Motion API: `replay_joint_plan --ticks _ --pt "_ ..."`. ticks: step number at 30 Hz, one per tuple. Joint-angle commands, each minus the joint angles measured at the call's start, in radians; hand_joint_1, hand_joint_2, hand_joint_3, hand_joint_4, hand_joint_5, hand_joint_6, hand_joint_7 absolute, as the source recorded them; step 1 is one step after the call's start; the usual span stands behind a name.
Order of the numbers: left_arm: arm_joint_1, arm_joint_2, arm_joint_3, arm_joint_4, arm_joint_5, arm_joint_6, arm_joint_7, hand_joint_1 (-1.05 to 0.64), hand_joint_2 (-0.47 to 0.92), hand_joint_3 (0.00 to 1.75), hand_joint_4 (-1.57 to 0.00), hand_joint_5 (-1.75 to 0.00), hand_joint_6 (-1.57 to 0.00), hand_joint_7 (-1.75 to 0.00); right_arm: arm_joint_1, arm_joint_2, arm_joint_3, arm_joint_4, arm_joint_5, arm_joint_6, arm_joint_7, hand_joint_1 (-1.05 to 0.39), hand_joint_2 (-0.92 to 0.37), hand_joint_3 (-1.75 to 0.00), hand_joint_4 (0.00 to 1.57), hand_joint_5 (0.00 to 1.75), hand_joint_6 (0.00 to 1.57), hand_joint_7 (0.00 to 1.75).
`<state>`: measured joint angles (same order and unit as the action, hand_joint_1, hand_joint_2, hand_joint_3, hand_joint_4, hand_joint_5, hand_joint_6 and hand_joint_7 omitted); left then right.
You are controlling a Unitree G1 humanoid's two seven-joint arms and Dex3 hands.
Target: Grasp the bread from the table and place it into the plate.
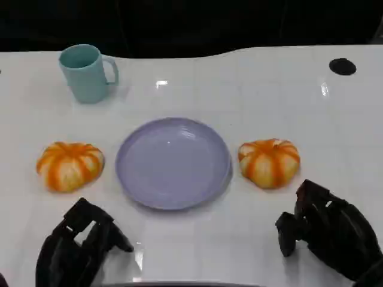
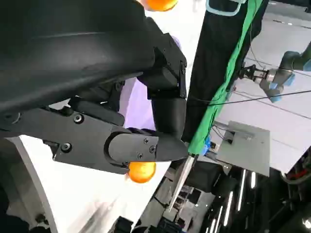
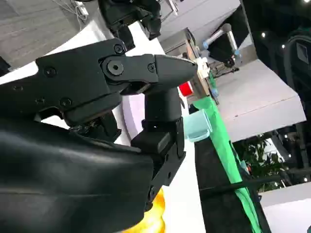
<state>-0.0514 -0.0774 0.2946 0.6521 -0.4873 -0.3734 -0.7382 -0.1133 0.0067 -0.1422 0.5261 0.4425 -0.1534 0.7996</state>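
Two orange-and-white striped breads lie on the white table, one (image 1: pixel 69 165) left of the purple plate (image 1: pixel 173 162) and one (image 1: pixel 270 162) right of it. The plate holds nothing. My left hand (image 1: pixel 75 245) hovers near the front edge, below the left bread, fingers closed and holding nothing. My right hand (image 1: pixel 329 230) sits just below and to the right of the right bread, also holding nothing. The left wrist view shows my black fingers (image 2: pixel 165 104) over the plate (image 2: pixel 138 104) with a bread (image 2: pixel 142 172) beyond. In the right wrist view, a bread (image 3: pixel 155 213) peeks out under the hand.
A teal mug (image 1: pixel 85 73) stands at the back left, well behind the left bread. A small black disc (image 1: pixel 342 66) lies at the back right. The table's far edge runs along a dark background.
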Motion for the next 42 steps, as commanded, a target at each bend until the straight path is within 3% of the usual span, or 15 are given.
replay_joint_plan --ticks 1,22,25,27,28,30,32,33,36,38,42 --pt "0.000 0.016 0.004 -0.001 0.003 -0.005 0.007 -0.55 0.92 0.26 -0.61 -1.75 -0.48 -1.54 -0.013 -0.008 -0.006 0.004 0.001 0.003 -0.005 -0.52 -0.92 -0.40 0.84 1.75 0.61 1.75" --pt "0.001 0.015 0.001 -0.003 0.010 -0.011 0.008 -0.56 0.92 0.27 -0.61 -1.75 -0.49 -1.53 -0.015 -0.022 0.001 -0.033 -0.028 0.009 -0.027 -0.54 -0.92 -0.39 0.82 1.75 0.60 1.75" --pt "-0.001 0.017 0.002 0.000 0.009 -0.006 0.005 -0.56 0.92 0.26 -0.61 -1.75 -0.49 -1.53 -0.023 -0.035 0.006 -0.040 -0.060 -0.054 -0.019 -0.54 -0.92 -0.29 0.57 1.74 0.52 1.45" --pt "0.001 0.017 0.002 -0.003 0.009 -0.003 0.007 -0.56 0.92 0.26 -0.61 -1.75 -0.49 -1.52 -0.034 -0.045 0.010 -0.027 -0.081 -0.107 -0.011 -0.56 -0.92 -0.25 0.52 1.60 0.55 1.15" --pt "0.003 0.016 0.001 -0.007 0.011 -0.002 0.010 -0.56 0.92 0.26 -0.61 -1.75 -0.49 -1.52 -0.043 -0.056 0.014 -0.016 -0.098 -0.153 -0.003 -0.56 -0.92 -0.24 0.51 1.57 0.55 1.09" --pt "0.006 0.014 -0.002 -0.015 0.013 -0.001 0.017 -0.56 0.92 0.26 -0.61 -1.75 -0.50 -1.53 -0.053 -0.076 0.023 -0.005 -0.135 -0.219 -0.010 -0.57 -0.92 -0.20 0.52 1.24 0.58 0.69" --pt "0.008 0.014 -0.003 -0.018 0.014 0.000 0.020 -0.56 0.92 0.26 -0.61 -1.75 -0.50 -1.53 -0.057 -0.084 0.028 0.006 -0.146 -0.248 -0.016 -0.58 -0.92 -0.18 0.54 1.13 0.60 0.56" --pt "0.007 0.014 -0.002 -0.015 0.015 -0.003 0.020 -0.56 0.92 0.26 -0.61 -1.75 -0.50 -1.53 -0.065 -0.094 0.027 0.018 -0.167 -0.298 -0.026 -0.58 -0.92 -0.18 0.52 1.10 0.59 0.52" --pt "0.003 0.013 0.001 -0.005 0.009 -0.006 0.013 -0.55 0.92 0.26 -0.61 -1.75 -0.49 -1.53 -0.066 -0.126 0.036 0.010 -0.264 -0.411 -0.103 -0.62 -0.92 -0.16 0.50 0.77 0.59 0.23" --pt "0.001 0.014 0.001 -0.002 0.007 -0.006 0.009 -0.55 0.92 0.26 -0.61 -1.75 -0.49 -1.53 -0.057 -0.142 0.045 -0.016 -0.319 -0.434 -0.157 -0.62 -0.92 -0.15 0.49 0.58 0.58 0.12" --pt "0.000 0.012 0.001 -0.001 0.011 -0.012 0.016 -0.56 0.92 0.27 -0.62 -1.75 -0.49 -1.53 -0.059 -0.176 0.065 -0.041 -0.438 -0.509 -0.272 -0.58 -0.92 -0.12 0.45 0.37 0.52 0.02"
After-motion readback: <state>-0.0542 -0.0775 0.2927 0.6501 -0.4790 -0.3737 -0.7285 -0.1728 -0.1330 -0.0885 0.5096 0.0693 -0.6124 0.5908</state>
